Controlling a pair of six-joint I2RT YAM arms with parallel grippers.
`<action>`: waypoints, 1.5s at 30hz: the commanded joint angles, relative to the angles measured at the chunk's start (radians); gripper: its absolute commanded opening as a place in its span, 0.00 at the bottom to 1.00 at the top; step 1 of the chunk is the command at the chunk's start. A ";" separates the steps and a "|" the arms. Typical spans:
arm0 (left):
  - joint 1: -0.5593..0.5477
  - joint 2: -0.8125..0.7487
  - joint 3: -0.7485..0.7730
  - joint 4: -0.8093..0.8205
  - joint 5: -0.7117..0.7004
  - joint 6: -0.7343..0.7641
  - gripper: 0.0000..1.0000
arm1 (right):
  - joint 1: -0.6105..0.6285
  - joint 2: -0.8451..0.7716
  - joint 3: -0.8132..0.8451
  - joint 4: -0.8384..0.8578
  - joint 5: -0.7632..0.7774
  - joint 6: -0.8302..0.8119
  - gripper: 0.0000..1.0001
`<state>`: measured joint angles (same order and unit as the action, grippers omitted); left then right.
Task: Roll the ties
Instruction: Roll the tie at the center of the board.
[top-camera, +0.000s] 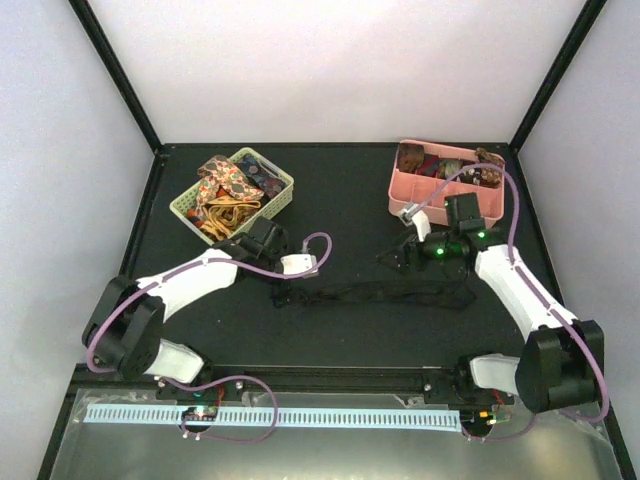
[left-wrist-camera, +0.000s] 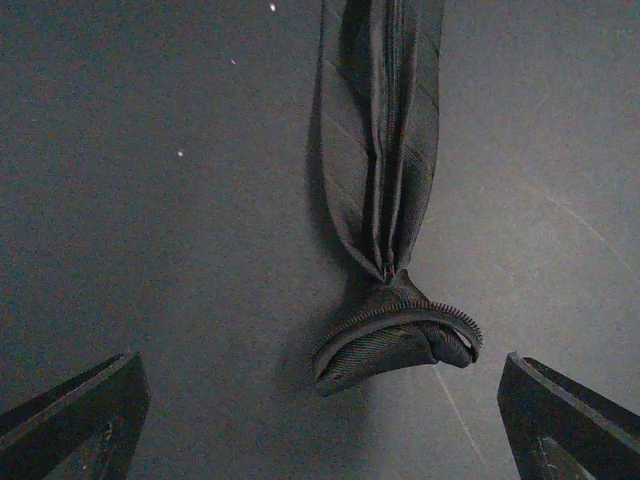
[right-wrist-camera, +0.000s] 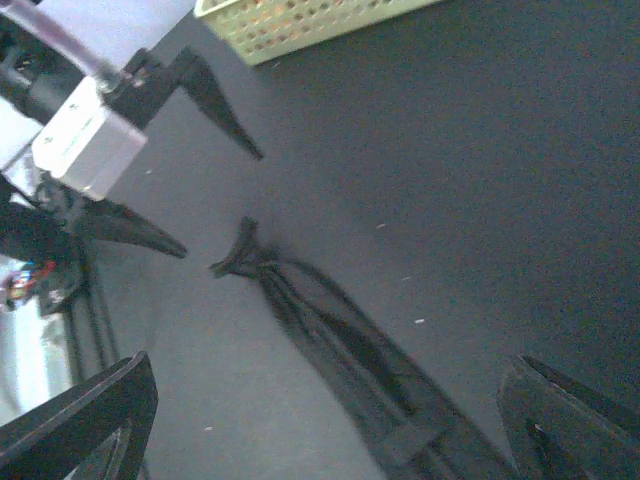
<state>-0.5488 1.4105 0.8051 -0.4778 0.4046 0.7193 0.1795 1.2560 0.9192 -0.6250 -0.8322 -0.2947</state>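
Note:
A dark tie lies flat and stretched left to right across the black table. Its left end is curled up into a small fold. My left gripper hovers over that end, open and empty, with its fingers wide on either side of the fold. My right gripper is open and empty above the tie's right half. In the right wrist view the tie runs from bottom right to the fold. Several patterned ties lie loose in a green basket.
A pink box at the back right holds several rolled ties. Purple cables loop off both arms. The left arm's white wrist camera and fingers show in the right wrist view. The table's front edge carries a metal rail.

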 joint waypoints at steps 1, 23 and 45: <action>0.008 0.028 -0.008 0.022 0.025 0.017 0.98 | 0.073 0.007 -0.069 0.157 -0.076 0.158 0.94; -0.012 0.065 -0.097 0.091 0.027 0.102 0.80 | 0.350 0.407 -0.039 0.272 -0.043 0.241 0.12; -0.096 0.142 0.084 -0.012 0.035 0.012 0.37 | 0.371 0.623 0.015 0.240 -0.014 0.268 0.11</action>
<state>-0.6235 1.5459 0.8188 -0.4541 0.3832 0.7643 0.5438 1.8668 0.9081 -0.3782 -0.8440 -0.0345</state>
